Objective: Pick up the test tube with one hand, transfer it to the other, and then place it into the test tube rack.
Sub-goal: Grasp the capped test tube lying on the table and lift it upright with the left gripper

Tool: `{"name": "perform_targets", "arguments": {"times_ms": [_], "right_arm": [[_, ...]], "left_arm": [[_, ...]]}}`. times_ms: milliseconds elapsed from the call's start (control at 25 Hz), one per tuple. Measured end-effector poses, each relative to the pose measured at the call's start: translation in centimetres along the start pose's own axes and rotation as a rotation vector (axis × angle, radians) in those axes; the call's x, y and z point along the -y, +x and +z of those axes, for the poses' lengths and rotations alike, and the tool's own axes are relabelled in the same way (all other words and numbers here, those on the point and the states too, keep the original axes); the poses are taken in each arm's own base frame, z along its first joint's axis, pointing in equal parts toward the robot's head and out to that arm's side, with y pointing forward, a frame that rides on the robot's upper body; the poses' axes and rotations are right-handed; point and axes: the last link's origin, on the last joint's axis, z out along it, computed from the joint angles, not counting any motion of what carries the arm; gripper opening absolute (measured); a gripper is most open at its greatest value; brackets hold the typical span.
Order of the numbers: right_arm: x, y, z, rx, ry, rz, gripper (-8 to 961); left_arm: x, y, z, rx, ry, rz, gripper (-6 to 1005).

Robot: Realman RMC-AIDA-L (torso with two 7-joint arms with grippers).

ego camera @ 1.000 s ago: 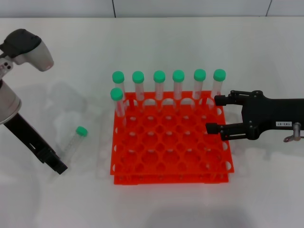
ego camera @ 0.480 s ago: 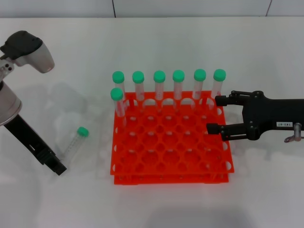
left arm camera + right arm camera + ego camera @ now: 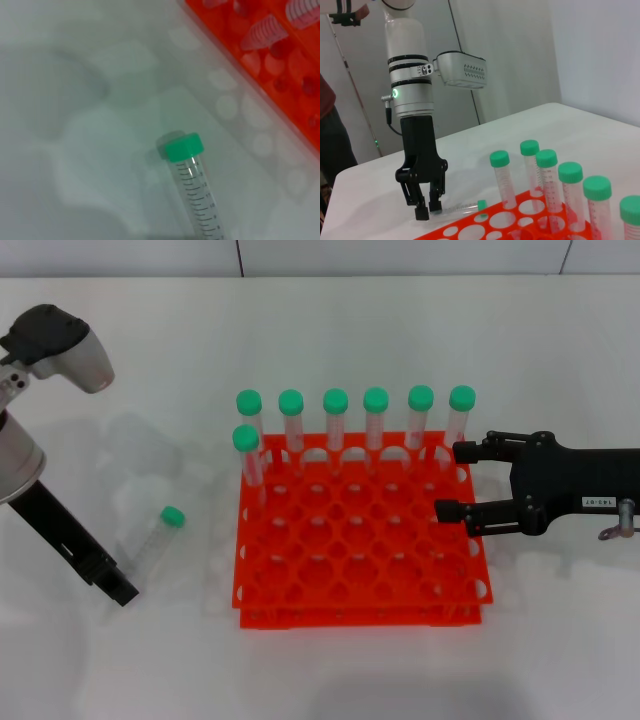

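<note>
Lying on its side on the white table (image 3: 420,320), the slender clear plastic test tube with a green screw cap (image 3: 158,536) rests to the left of the bright orange-red square plastic rack (image 3: 355,540), apart from it, with its cap pointing away from the robot. The left arm's black two-fingered gripper (image 3: 429,210) stands over the tube's bottom end, fingers closed on that end; a green ring glows on its silver wrist. The left wrist view shows the cap and printed graduations of the tube close up. Seven identical green-capped tubes (image 3: 375,420) stand upright in the rack, six along its far row and one just in front of the leftmost. The right arm's black gripper with a small white label (image 3: 452,480) hovers at the rack's right edge, fingers spread.
</note>
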Motion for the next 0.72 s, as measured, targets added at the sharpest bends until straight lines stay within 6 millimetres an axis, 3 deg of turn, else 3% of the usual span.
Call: {"name": "perform_targets", "arguments": {"times_ms": [720], "right_arm": [[0.02,-0.01,-0.02,0.001,0.001,-0.01,858]], "left_arm": [[0.17,0.34,-0.32,0.013,0.025,-0.02,271]]}}
